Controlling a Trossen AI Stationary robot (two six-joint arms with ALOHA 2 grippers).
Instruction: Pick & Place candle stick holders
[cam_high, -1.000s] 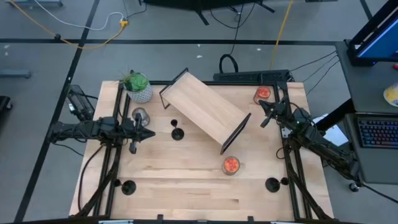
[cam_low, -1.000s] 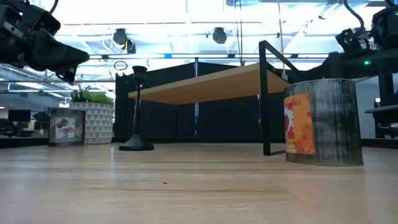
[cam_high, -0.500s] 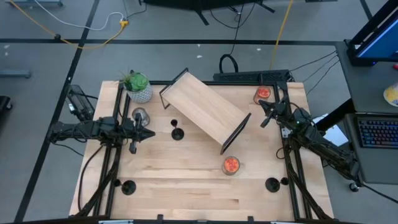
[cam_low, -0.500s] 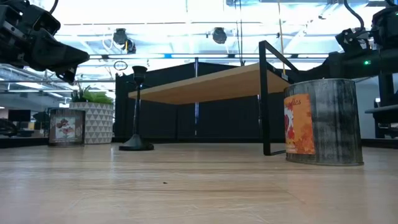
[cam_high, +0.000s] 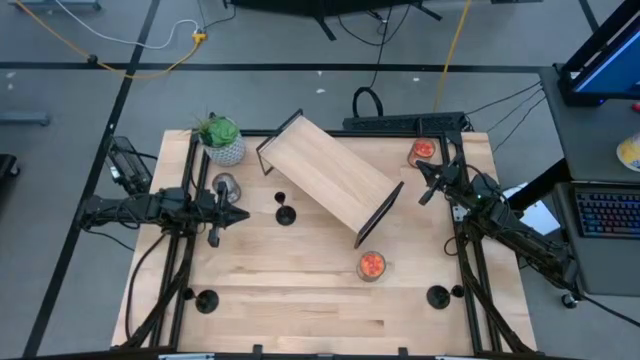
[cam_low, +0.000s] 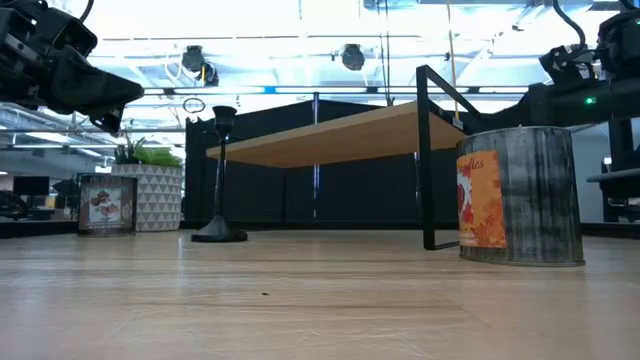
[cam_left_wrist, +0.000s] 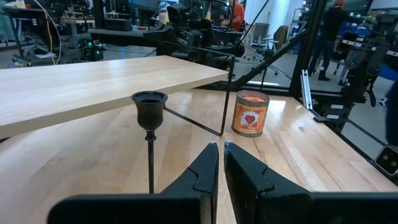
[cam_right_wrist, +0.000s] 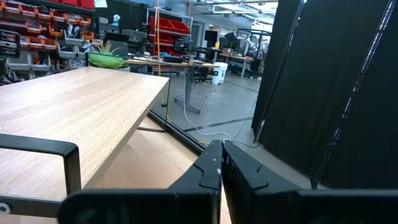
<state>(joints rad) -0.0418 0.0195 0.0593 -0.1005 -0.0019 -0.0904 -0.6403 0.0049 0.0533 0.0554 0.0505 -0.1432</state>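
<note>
while both arms hang idle above the table (cam_high: 300, 290), a wooden shelf (cam_high: 328, 176) with black metal legs stands at an angle across the far middle. the left gripper (cam_high: 236, 214) hovers at the left side, its fingers pressed almost together around nothing, and the right gripper (cam_high: 424, 196) sits at the far right, fully closed and empty. a potted plant (cam_high: 220, 139) stands at the far left corner. 1 tin candle (cam_high: 371, 265) rests right of centre, another (cam_high: 423, 151) at the far right. 1 candle stick holder (cam_high: 285, 214) stands upright just left of the shelf, between it and the left gripper.
</note>
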